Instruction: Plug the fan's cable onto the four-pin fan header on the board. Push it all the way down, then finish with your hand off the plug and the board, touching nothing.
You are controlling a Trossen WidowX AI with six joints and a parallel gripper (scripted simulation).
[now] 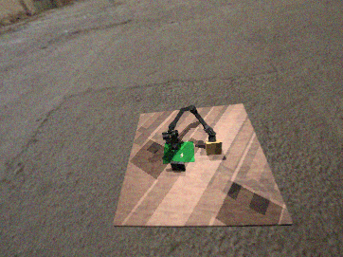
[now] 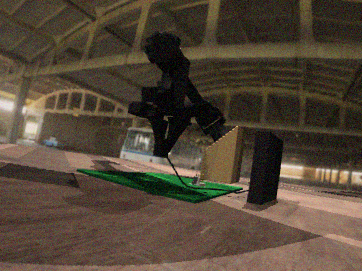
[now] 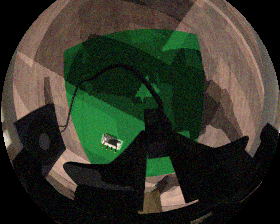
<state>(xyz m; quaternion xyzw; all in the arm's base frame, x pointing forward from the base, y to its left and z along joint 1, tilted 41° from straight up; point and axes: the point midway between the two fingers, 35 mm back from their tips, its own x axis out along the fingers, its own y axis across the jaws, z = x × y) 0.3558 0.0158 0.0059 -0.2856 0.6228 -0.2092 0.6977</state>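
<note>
My gripper [image 1: 175, 146] [image 2: 162, 151] [image 3: 154, 133] is shut on the black plug [image 3: 157, 125] and holds it above the green board [image 1: 189, 158] [image 2: 112, 175] [image 3: 90, 117]. In the exterior view the plug is hard to tell from the dark fingers. The black cable [image 2: 175, 169] [image 3: 117, 65] runs from the plug in a curve over the board to the black fan [image 1: 178, 166] [image 2: 265, 168] [image 3: 37, 135]. The small pale four-pin header [image 1: 181, 155] [image 2: 198, 180] [image 3: 111, 142] stands on the board, apart from the plug. In the wrist view it is left of the fingers.
A tan block [image 1: 213, 148] [image 2: 223, 156] [image 3: 151, 203] stands beside the board, near the arm's base. The fan stands upright just off the board's edge. The wood-patterned table [image 1: 166, 200] carries everything, with dark shadows across it.
</note>
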